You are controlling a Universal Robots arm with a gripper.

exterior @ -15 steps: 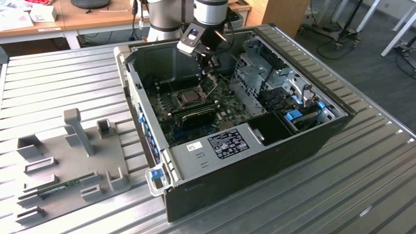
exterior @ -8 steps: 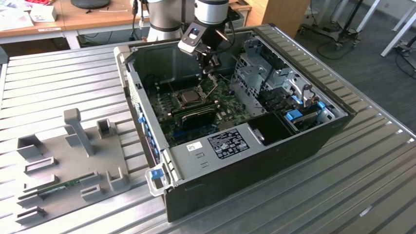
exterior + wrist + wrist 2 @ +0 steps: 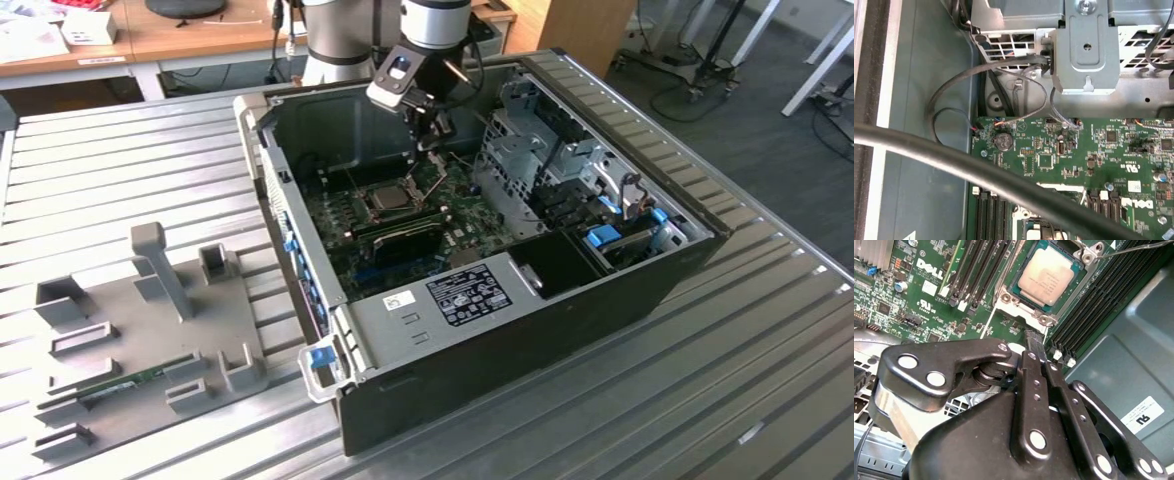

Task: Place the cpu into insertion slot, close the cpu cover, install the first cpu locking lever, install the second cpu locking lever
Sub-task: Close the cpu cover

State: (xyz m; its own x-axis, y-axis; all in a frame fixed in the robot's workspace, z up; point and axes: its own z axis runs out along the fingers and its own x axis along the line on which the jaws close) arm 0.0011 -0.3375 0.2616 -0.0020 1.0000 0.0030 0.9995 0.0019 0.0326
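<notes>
The cpu (image 3: 1048,276), a square chip with a silver-grey top, lies flat in the insertion slot (image 3: 1015,287) of the green motherboard (image 3: 929,295); the exterior view shows the cpu (image 3: 390,198) inside the open computer case. A silver bracket with screws (image 3: 1004,299) rims the slot, and a thin lever wire (image 3: 1134,247) runs off from one corner. The cpu cover does not lie over the chip. My gripper (image 3: 1034,337) hovers just beside the slot's corner, its black fingers (image 3: 1030,370) shut together on nothing. The gripper (image 3: 437,150) reaches down into the case.
The case walls (image 3: 274,180) and the metal drive cage (image 3: 534,150) hem in the board. Long black memory slots (image 3: 979,265) flank the socket. A thick black cable (image 3: 979,170) crosses the first wrist view. A grey fixture tray (image 3: 134,330) lies on the ribbed metal table.
</notes>
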